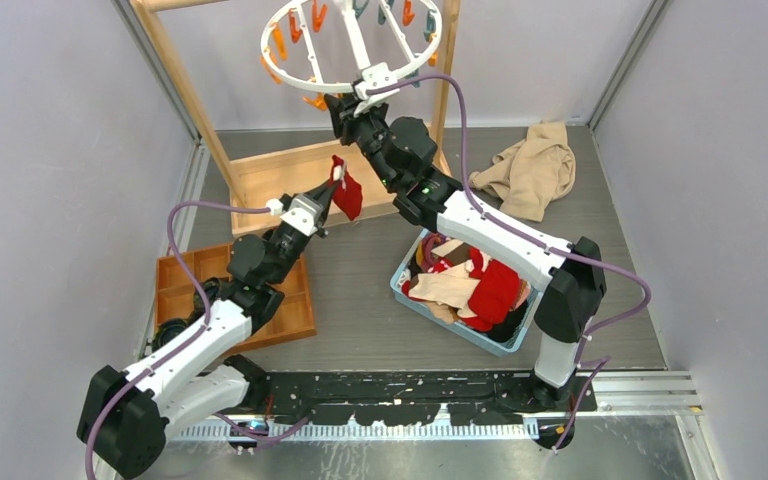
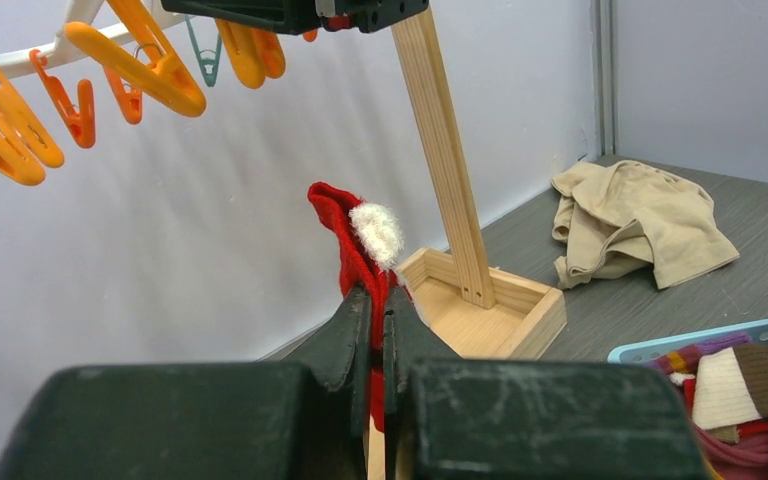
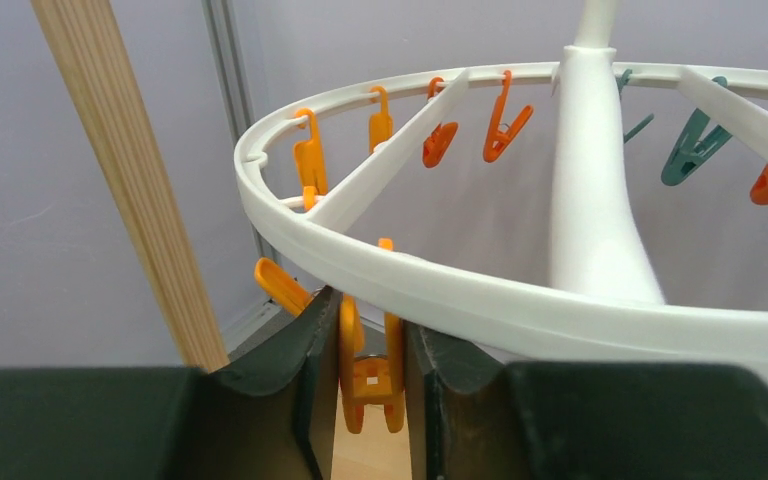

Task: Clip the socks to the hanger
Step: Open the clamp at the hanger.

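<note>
No sock hung on the hanger (image 3: 440, 295) yet — the left gripper (image 2: 380, 310) clamped a red sock (image 2: 345, 240) in its jaws, the right gripper (image 3: 372, 350) pinched an orange clip (image 3: 370, 385).

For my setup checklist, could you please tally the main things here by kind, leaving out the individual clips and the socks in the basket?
Grippers: 2 (left gripper on the red sock, right gripper around an orange clip)
Hanger: 1
Wooden frame: 1
Blue basket: 1
Wooden tray: 1
Beige cloth: 1
Held red sock: 1
Total: 8
</note>
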### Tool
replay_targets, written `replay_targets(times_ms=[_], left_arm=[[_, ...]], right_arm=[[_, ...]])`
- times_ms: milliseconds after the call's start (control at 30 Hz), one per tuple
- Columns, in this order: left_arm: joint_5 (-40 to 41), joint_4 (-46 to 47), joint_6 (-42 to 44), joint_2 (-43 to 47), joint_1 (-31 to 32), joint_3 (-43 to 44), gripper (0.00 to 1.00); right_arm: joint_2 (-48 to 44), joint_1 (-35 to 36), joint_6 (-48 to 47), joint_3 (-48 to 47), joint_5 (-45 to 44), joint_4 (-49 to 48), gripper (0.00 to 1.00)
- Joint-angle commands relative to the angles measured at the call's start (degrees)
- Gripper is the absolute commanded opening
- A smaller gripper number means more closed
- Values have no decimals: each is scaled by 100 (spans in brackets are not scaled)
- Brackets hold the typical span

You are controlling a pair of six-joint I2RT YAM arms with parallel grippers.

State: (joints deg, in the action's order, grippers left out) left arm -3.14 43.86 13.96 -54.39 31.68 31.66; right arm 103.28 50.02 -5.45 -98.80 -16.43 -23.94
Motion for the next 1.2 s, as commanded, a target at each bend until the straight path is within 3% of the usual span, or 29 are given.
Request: replay_targets(times_ms=[0, 233, 733, 1167], left_arm=[[-121, 205, -41, 13, -56, 108, 0], [-150, 443, -88, -439, -115, 363, 0], [270, 1695, -295, -1515, -250, 1035, 0], [431, 1663, -459, -1675, -251, 1269, 0]], right_arm=[[-86, 17, 101, -307, 68, -152, 22], [-154, 15, 670, -597, 24, 420, 1], [-264, -6, 1183, -850, -323, 1331, 1], [-290, -70, 1378, -804, -326, 1410, 1]])
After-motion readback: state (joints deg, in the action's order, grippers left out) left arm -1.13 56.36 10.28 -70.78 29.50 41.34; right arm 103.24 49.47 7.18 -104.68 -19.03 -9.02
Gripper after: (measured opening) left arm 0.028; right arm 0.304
